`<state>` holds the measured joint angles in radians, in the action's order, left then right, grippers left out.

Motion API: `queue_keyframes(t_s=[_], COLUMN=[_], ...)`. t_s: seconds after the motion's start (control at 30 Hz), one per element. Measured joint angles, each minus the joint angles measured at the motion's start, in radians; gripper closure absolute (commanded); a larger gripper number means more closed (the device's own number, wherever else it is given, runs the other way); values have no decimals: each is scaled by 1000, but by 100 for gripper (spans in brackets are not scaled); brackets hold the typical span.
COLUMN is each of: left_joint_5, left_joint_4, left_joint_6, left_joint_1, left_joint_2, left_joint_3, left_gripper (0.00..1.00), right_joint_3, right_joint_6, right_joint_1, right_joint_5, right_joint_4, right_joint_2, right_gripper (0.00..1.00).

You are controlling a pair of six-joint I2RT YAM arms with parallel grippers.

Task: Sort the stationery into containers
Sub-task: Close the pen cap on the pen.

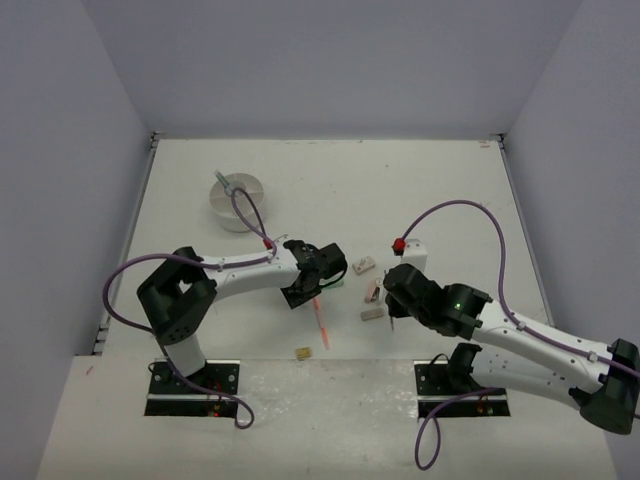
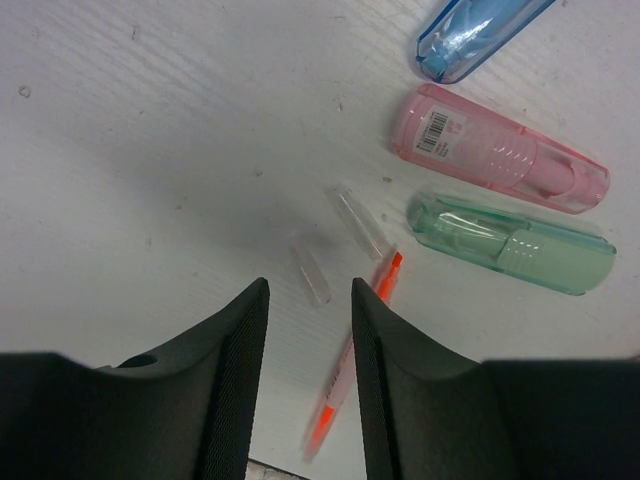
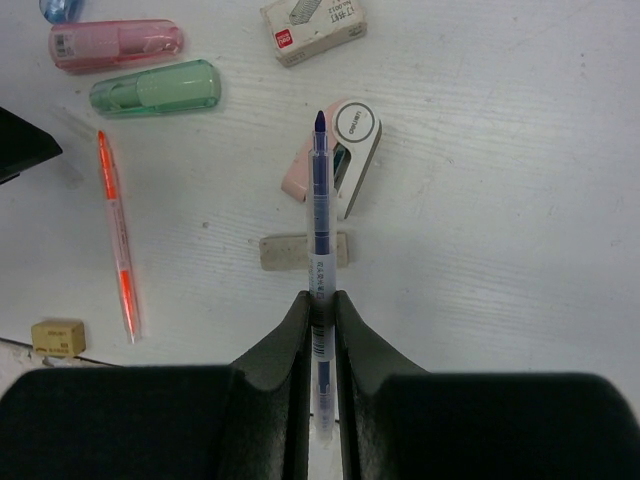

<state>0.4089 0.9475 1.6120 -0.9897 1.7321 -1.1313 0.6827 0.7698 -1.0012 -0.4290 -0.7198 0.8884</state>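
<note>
My left gripper point(image 2: 310, 286) hovers low over the table with its jaws apart. A red pen point(image 2: 343, 375) lies in the gap, close to the right finger point(image 2: 372, 345), and is not pinched. Ahead of it lie blue point(image 2: 475, 30), pink point(image 2: 495, 160) and green point(image 2: 510, 243) clip-like pieces. My right gripper point(image 3: 320, 300) is shut on a blue pen point(image 3: 319, 200), which points forward over a beige eraser point(image 3: 285, 252). The round white tub point(image 1: 237, 200) stands at the far left, well away from both grippers.
Two clear caps point(image 2: 310, 268) lie just ahead of the left fingers. A pink-and-white stapler-like piece point(image 3: 348, 150) and a small white box point(image 3: 313, 28) lie beyond the blue pen. A tan eraser point(image 3: 58, 336) sits near the front edge.
</note>
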Motion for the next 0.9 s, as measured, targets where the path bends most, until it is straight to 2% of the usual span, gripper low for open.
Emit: queue_keyframes(t_s=[0.3, 0.4, 0.47, 0.73, 0.8, 0.9], left_joint_5=[-14, -14, -14, -17, -17, -20], left_joint_4=[-16, -16, -18, -25, -27, -39], left_joint_6=[-4, -5, -5, -7, -8, -16], left_joint_1=[0, 0, 0, 2, 4, 7], left_joint_2=[44, 46, 47, 48, 48, 42], left_joint_3=[0, 1, 7, 45, 46, 53], left_gripper=[65, 72, 84, 84, 93, 100], right_joint_3=[-3, -5, -5, -5, -5, -5], right_joint_6=[-4, -4, -4, -4, -4, -4], right_joint_1=[0, 0, 0, 0, 1, 1], right_joint_5=[0, 0, 0, 0, 1, 1], right_joint_4=[3, 5, 7, 10, 10, 10], right_joint_2=[0, -2, -6, -12, -12, -12], right_gripper=[100, 100, 100, 100, 100, 100])
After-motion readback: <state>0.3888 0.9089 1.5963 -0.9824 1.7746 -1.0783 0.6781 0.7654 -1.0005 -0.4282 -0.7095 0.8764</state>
